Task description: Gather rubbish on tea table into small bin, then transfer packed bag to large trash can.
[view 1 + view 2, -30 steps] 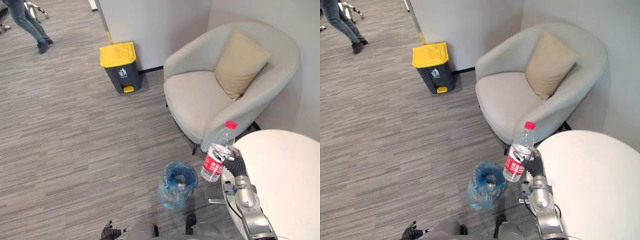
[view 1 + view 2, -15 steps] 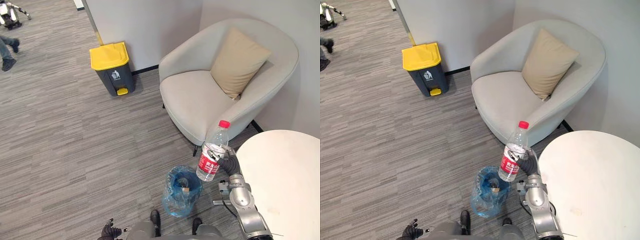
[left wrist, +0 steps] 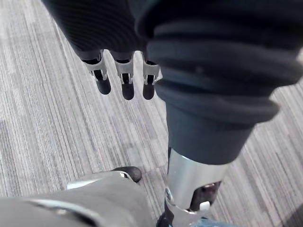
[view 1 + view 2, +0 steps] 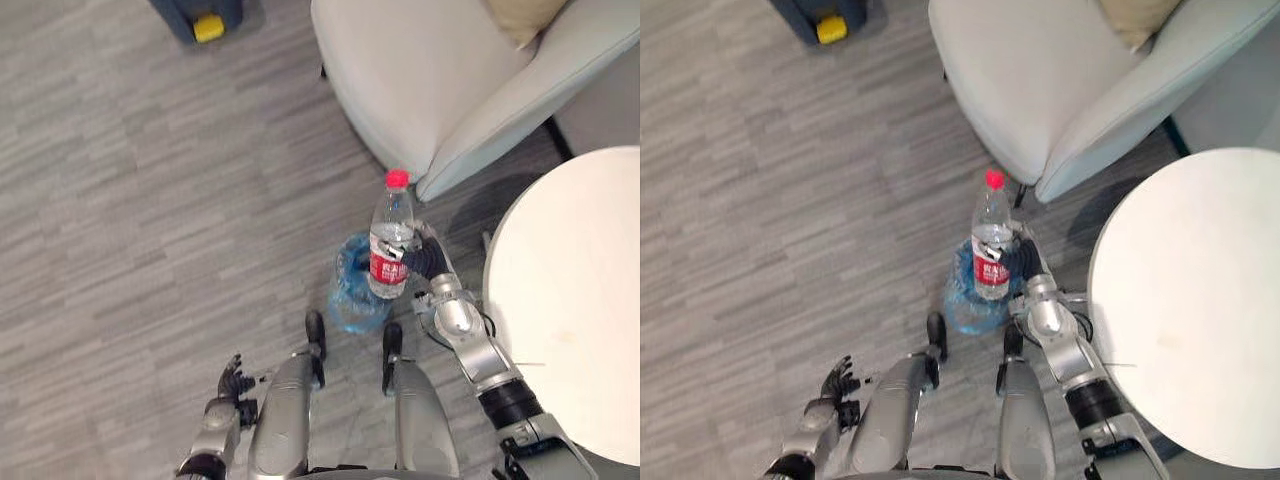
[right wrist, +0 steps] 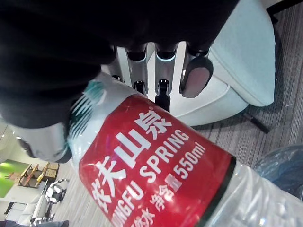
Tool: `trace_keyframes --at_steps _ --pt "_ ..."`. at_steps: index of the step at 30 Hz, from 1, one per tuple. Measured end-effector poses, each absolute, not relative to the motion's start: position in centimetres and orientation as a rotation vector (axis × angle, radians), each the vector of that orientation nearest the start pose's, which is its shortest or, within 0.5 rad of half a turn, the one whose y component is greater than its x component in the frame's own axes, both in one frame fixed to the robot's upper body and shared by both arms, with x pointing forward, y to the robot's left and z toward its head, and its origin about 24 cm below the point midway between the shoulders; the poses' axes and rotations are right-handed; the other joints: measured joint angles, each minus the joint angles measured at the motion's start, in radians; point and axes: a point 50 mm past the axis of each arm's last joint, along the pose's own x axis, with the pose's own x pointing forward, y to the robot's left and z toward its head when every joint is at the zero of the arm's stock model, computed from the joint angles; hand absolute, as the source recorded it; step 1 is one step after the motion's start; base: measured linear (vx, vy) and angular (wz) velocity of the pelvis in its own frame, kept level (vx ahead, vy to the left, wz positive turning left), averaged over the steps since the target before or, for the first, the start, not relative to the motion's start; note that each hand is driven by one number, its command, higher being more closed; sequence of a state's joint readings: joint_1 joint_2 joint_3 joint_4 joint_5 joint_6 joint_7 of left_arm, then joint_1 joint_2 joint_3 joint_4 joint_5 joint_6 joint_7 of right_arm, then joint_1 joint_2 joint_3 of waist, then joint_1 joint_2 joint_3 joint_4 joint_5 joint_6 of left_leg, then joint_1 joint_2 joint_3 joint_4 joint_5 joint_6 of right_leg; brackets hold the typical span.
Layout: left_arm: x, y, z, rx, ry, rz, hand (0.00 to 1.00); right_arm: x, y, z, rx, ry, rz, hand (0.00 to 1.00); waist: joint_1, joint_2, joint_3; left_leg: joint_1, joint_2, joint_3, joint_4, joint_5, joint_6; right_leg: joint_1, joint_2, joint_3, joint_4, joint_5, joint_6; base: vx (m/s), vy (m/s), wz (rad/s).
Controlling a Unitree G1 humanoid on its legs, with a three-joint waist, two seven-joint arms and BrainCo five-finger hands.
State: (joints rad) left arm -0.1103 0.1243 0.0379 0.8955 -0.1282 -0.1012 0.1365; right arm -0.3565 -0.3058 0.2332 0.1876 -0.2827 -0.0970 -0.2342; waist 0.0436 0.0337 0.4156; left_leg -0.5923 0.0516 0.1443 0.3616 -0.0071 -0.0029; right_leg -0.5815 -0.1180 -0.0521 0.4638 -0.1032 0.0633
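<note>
Grey striped floor (image 4: 150,200), blue-bagged small bin (image 4: 347,288) standing on it just under the right hand (image 4: 424,260), pale armchair (image 4: 420,60) beyond the hand, round white table (image 4: 570,300) beside it, dark trash can (image 4: 195,12) far off.

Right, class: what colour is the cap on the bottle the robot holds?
Red: the cap of the bottle shows best in the left eye view.

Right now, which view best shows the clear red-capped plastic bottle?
Left eye view: the whole plastic bottle, cap to base, in the right hand. Right eye view matches; right wrist view catches its red label close up.
</note>
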Motion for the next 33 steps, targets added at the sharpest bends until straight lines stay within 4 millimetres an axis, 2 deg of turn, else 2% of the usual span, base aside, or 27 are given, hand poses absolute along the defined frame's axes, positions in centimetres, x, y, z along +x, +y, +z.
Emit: trace_keyframes --at_steps 4,7,9,11,15,18,26,27,33 --pt "25.0 19.1 -7.1 0.002 0.488 0.233 0.00 32.8 -13.7 14.7 -0.620 -0.481 -0.028 1.00 0.010 -0.001 0.052 -0.220 0.020 -0.014 0.139 -0.019 0.013 -0.214 -0.009 -0.005 0.156 -0.037 -0.013 -0.23 -0.035 0.16" --pt "27.2 18.2 -5.0 -0.017 0.393 0.211 0.00 33.3 -14.0 16.4 -0.633 -0.533 -0.079 1.00 0.025 0.000 0.059 -0.348 0.037 -0.010 0.193 -0.021 0.016 -0.338 -0.009 -0.012 0.214 -0.047 -0.012 -0.16 -0.030 0.06" --pt "28.2 18.0 -3.7 -0.024 0.332 0.212 0.00 33.6 -14.3 17.3 -0.653 -0.557 -0.111 1.00 0.024 -0.001 0.063 -0.418 0.046 -0.008 0.219 -0.019 0.015 -0.405 -0.018 -0.029 0.250 -0.049 -0.015 -0.10 -0.023 0.23" --pt "29.5 18.4 -1.8 -0.030 0.249 0.234 0.00 34.4 -14.6 18.6 -0.685 -0.585 -0.156 1.00 0.027 -0.005 0.096 -0.485 0.056 -0.006 0.257 -0.018 0.015 -0.468 -0.028 -0.042 0.303 -0.061 -0.018 -0.07 -0.029 0.26" --pt "30.9 18.7 0.5 -0.083 0.157 0.269 0.00 35.9 -15.0 20.5 -0.708 -0.600 -0.222 1.00 0.036 -0.009 0.105 -0.609 0.069 -0.003 0.316 -0.016 0.016 -0.591 -0.038 -0.051 0.374 -0.074 -0.027 -0.04 -0.021 0.12" --pt "32.1 18.5 2.1 -0.089 0.097 0.262 0.00 37.0 -15.5 20.6 -0.730 -0.555 -0.252 1.00 0.052 -0.010 0.110 -0.669 0.074 -0.004 0.360 -0.014 0.019 -0.651 -0.043 -0.051 0.425 -0.084 -0.035 -0.03 -0.007 0.05" --pt "32.3 18.9 2.7 -0.078 0.064 0.270 0.00 38.4 -16.5 20.5 -0.762 -0.482 -0.289 1.00 0.049 -0.010 0.110 -0.698 0.077 -0.005 0.370 -0.015 0.019 -0.687 -0.051 -0.056 0.453 -0.100 -0.034 -0.03 -0.008 0.03" --pt "32.3 18.9 2.7 -0.079 0.063 0.271 0.00 38.5 -16.7 20.4 -0.767 -0.473 -0.292 0.00 0.049 -0.010 0.110 -0.699 0.077 -0.005 0.369 -0.015 0.019 -0.688 -0.052 -0.057 0.453 -0.101 -0.036 -0.03 -0.012 0.07" --pt "32.3 19.0 2.9 -0.082 0.056 0.278 0.00 39.2 -17.8 20.5 -0.783 -0.421 -0.337 0.00 0.049 -0.011 0.110 -0.711 0.079 0.000 0.372 -0.006 0.017 -0.700 -0.055 -0.059 0.460 -0.100 -0.036 -0.01 -0.004 0.01"
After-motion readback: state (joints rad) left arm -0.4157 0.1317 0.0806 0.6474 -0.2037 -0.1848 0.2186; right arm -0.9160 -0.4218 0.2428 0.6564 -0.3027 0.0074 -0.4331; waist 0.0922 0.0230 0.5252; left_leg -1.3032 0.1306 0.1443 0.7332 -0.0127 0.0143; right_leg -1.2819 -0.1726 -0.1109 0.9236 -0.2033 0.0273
